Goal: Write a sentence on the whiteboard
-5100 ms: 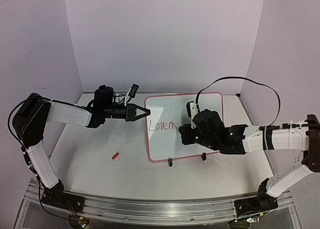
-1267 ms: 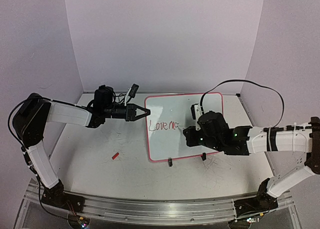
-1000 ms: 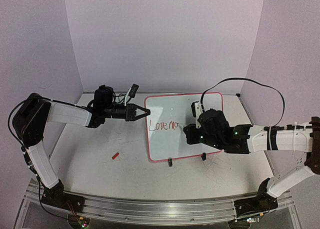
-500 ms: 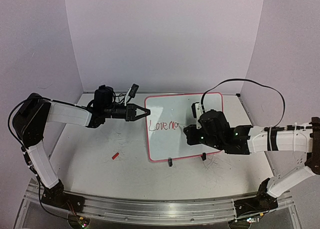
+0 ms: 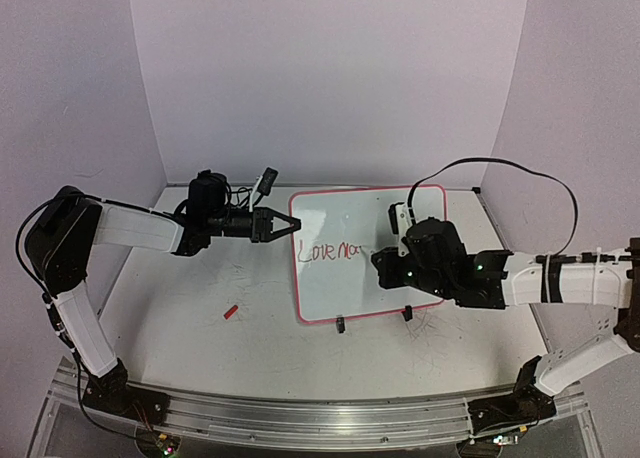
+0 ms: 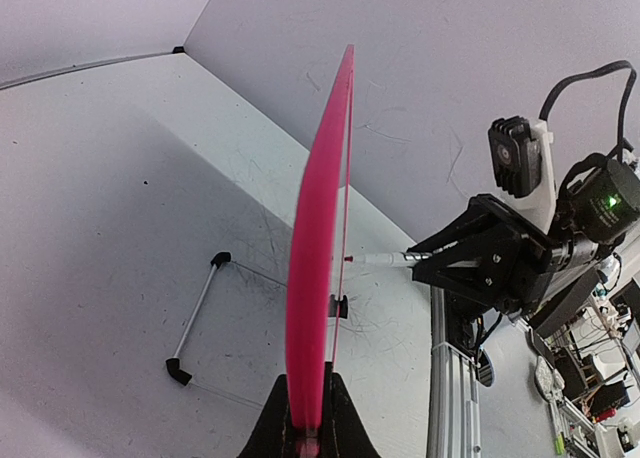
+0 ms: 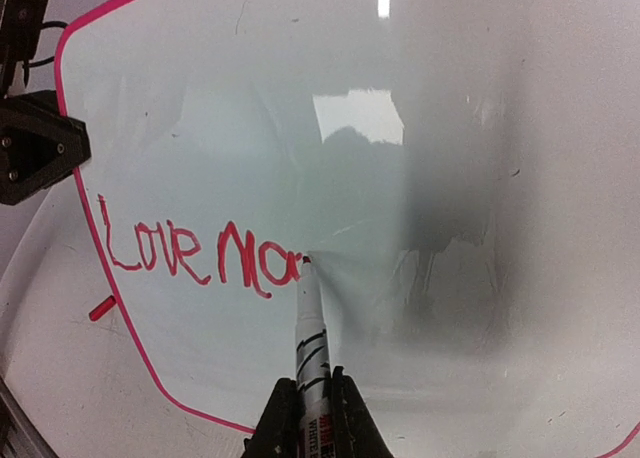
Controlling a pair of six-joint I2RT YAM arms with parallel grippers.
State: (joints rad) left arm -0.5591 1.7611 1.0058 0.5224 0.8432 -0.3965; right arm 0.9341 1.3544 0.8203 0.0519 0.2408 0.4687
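Your right gripper (image 7: 312, 410), black and two-fingered, is clamped on the white-barrelled red marker (image 7: 309, 340), whose tip touches the board just after the last red stroke. Press lightly and draw each new letter with small wrist moves, because the barrel sticks out well beyond the fingers and would likely flex or skid on the gloss if you push hard. Start the next letter level with the ones beside it. The thin red handwritten sentence (image 7: 198, 260) reads roughly "Love ma" so far, so most of the line is not yet written, and the bare white to its right gives you room. The small glossy whiteboard with a pink-red rim (image 5: 372, 281) stands tilted back on its little black stand feet (image 5: 341, 325) mid-table, between the arms. Your left gripper (image 6: 305, 416), also black, is pinched on the board's left rim and holds it edge-on in its own camera. Leave that grip firm while you write, since a sideways stroke could probably rock the board on its feet.
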